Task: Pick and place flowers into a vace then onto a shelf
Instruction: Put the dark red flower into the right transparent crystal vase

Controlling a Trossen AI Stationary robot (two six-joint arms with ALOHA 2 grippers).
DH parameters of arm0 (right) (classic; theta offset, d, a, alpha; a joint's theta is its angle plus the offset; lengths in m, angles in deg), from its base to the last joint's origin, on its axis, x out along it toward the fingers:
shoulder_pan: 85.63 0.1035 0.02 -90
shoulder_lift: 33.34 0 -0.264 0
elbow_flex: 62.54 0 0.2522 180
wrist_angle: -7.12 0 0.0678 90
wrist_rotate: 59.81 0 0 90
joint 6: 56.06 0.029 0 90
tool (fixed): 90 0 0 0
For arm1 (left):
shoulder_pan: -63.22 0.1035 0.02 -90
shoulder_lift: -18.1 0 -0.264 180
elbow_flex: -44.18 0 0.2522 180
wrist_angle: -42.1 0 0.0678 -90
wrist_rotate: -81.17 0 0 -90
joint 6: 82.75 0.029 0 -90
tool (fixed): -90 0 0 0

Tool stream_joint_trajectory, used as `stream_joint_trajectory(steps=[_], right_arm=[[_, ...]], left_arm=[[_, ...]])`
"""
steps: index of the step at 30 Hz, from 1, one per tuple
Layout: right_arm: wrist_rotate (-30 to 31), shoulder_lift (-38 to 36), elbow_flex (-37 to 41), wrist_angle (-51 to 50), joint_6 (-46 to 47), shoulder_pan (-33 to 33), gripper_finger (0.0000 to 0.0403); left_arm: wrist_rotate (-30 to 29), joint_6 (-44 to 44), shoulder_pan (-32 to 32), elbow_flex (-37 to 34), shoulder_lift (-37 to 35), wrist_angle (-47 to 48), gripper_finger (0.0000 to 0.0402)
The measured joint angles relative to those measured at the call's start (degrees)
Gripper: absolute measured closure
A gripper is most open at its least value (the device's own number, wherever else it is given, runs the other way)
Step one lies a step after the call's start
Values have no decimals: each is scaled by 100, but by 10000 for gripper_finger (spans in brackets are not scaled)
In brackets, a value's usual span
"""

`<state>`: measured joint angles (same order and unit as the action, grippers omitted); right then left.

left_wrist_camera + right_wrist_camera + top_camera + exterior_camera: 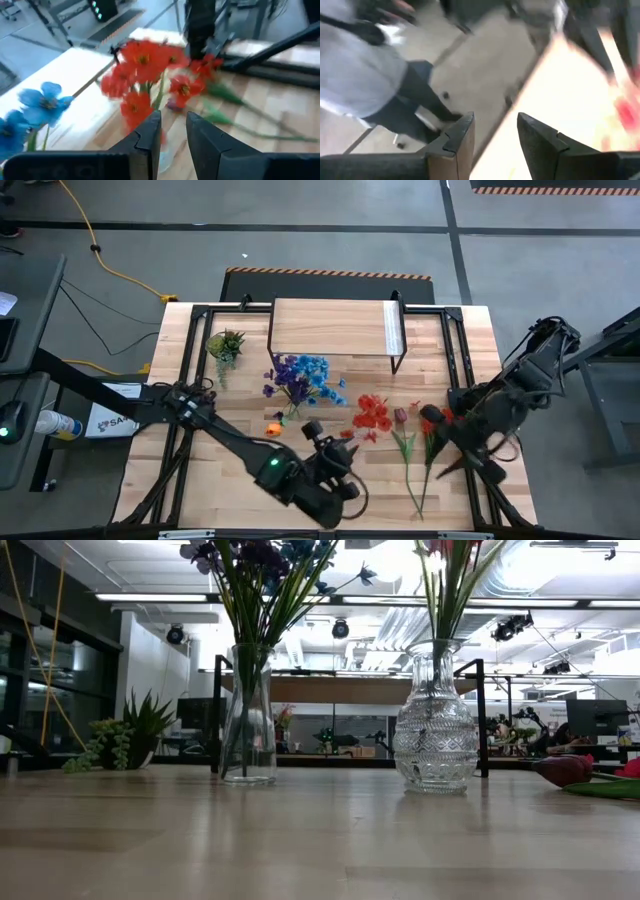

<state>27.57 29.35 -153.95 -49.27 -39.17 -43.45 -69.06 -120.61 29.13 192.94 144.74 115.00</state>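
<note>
Blue and purple flowers (300, 377) stand in a narrow clear vase (248, 720). Red flowers (372, 414) stand in a round cut-glass vase (433, 730). Both vases stand on the tabletop in front of the shelf (330, 328). More flowers, among them a maroon one (565, 770), lie loose on the table (412, 448) at the right. My left gripper (314, 430) (173, 117) hovers near the table's front, open and empty, facing the red flowers (145, 70). My right gripper (438, 423) (495, 120) hangs above the loose flowers, open and empty.
A small green spiky plant (225, 345) sits at the far left. A small orange bloom (273, 428) lies near the blue flowers' vase. Beyond the table's edge the right wrist view shows a person in a grey top (360, 75) on the floor side.
</note>
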Motion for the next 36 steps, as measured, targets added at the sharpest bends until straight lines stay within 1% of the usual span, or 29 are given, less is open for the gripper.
stream_joint_trajectory(steps=[3,6,9,14,16,19,23,28,31,36], right_arm=[[379,2,23,-688,927,-2,263],[539,2,148,-1089,1893,-3,263],[458,2,411,-1104,2742,-4,263],[-145,2,1170,-1100,3835,-2,263],[-192,2,1565,-1072,4317,0,263],[-96,3,2173,-916,4991,-53,263],[181,4,2800,-545,5471,-238,263],[632,4,3218,-68,5628,-548,263],[656,2,3427,14,5955,-824,263],[599,2,3708,30,6158,-1160,263]], left_arm=[[-192,15,-182,0,-170,-19,277],[-328,61,-376,0,-333,-37,277],[-366,162,-552,0,-477,-90,277],[-462,272,-777,0,-577,-115,277],[-489,348,-871,0,-580,-101,277],[-478,398,-959,0,-578,-67,277],[-475,405,-1028,0,-578,-43,277],[-539,461,-1098,0,-582,-24,277],[-529,460,-1125,0,-589,-25,277],[-543,448,-1175,0,-589,-25,277]])
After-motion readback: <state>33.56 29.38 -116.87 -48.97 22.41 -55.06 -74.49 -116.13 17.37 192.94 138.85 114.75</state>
